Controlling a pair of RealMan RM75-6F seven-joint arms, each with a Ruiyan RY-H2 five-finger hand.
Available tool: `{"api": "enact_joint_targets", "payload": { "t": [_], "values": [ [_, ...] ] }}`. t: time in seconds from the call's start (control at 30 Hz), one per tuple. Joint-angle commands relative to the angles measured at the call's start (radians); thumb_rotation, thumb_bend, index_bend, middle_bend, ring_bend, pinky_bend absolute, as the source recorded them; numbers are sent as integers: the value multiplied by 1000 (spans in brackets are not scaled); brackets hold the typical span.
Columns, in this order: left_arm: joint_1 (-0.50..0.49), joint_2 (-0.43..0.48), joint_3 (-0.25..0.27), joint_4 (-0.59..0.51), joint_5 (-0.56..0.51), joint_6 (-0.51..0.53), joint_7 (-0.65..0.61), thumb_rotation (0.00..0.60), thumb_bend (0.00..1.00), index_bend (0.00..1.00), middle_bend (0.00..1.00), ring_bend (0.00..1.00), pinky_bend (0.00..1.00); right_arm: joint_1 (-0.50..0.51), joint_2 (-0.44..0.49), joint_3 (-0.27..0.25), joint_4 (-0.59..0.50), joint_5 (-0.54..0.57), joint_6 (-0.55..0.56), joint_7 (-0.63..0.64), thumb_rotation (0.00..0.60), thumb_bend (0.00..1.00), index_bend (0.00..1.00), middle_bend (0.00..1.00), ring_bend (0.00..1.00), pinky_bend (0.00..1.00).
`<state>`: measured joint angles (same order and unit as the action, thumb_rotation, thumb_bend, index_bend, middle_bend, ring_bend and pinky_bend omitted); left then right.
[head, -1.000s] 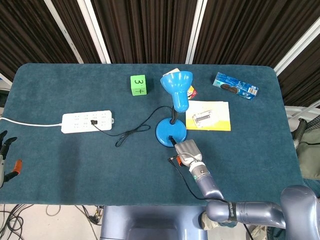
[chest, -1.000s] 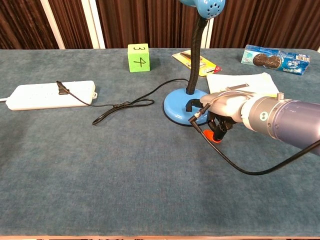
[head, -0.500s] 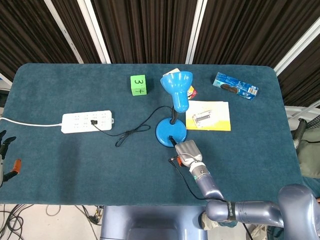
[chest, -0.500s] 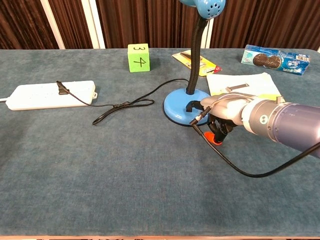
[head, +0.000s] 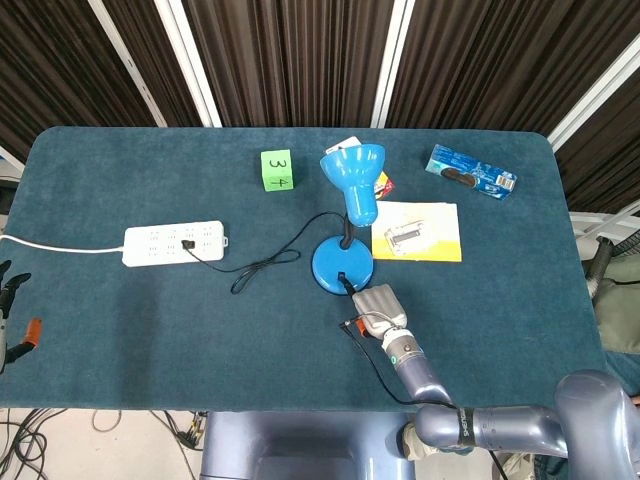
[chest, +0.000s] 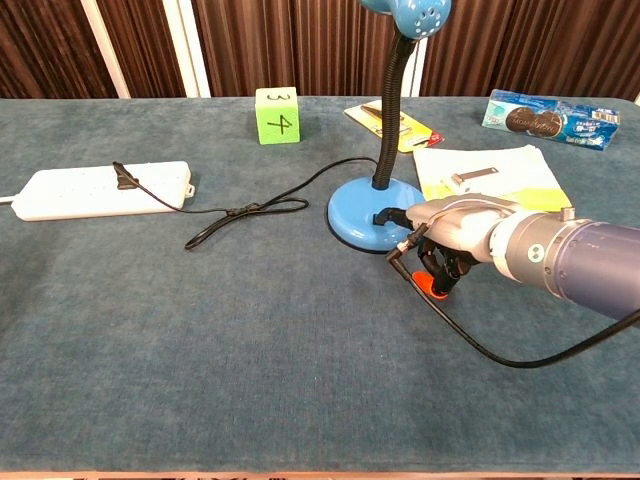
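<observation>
A blue desk lamp stands mid-table, its round base (head: 341, 265) (chest: 372, 217) under a bent neck and shade (head: 354, 178). My right hand (head: 378, 308) (chest: 455, 235) sits palm down just in front of the base's near-right rim. Its fingers are curled under onto the cloth and hold nothing, and an orange fingertip shows beneath. The lamp's black cord (head: 265, 262) (chest: 250, 212) runs left to a white power strip (head: 173, 243) (chest: 95, 190), where it is plugged in. My left hand (head: 8, 312) shows only partly at the far left edge, off the table, fingers apart.
A green numbered cube (head: 276, 169) (chest: 277, 115) stands behind the lamp on the left. A yellow sheet with a small metal part (head: 417, 232) (chest: 487, 168) lies right of the base. A blue cookie pack (head: 472, 172) (chest: 548, 115) lies far right. A black cable (chest: 470, 335) trails from my right hand.
My right hand has slid a little back from the lamp base, toward me and to the right. The lamp, cord and left hand have stayed put.
</observation>
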<state>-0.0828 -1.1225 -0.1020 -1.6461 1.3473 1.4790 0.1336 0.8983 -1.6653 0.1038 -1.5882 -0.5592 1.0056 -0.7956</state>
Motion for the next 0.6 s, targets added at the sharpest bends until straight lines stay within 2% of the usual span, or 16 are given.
{"api": "enact_joint_targets", "payload": {
  "t": [0.03, 0.23, 0.37, 0.47, 0.6],
  "values": [
    [0, 1, 0, 1, -1, 0, -1, 600, 406, 172, 23, 0, 0, 0, 3, 19, -2, -25, 29, 13, 600, 548, 125, 727, 752, 1000],
    [4, 3, -3, 2, -1, 7, -8, 600, 406, 172, 23, 0, 0, -12, 77, 75, -91, -41, 68, 59, 600, 549, 85, 552, 620, 1000],
    [7, 5, -4, -4, 3, 14, -26, 600, 406, 172, 23, 0, 0, -38, 181, 94, -210, -14, 107, 69, 600, 549, 53, 464, 543, 1000],
    [7, 3, -2, -2, 13, 19, -21, 600, 406, 172, 23, 0, 0, -70, 282, 69, -324, 7, 127, 63, 600, 537, 27, 384, 463, 1000],
    [6, 0, -1, -2, 19, 22, -15, 600, 406, 172, 23, 0, 0, -139, 428, -28, -469, -84, 199, 32, 600, 440, 2, 188, 273, 1000]
  ]
}}
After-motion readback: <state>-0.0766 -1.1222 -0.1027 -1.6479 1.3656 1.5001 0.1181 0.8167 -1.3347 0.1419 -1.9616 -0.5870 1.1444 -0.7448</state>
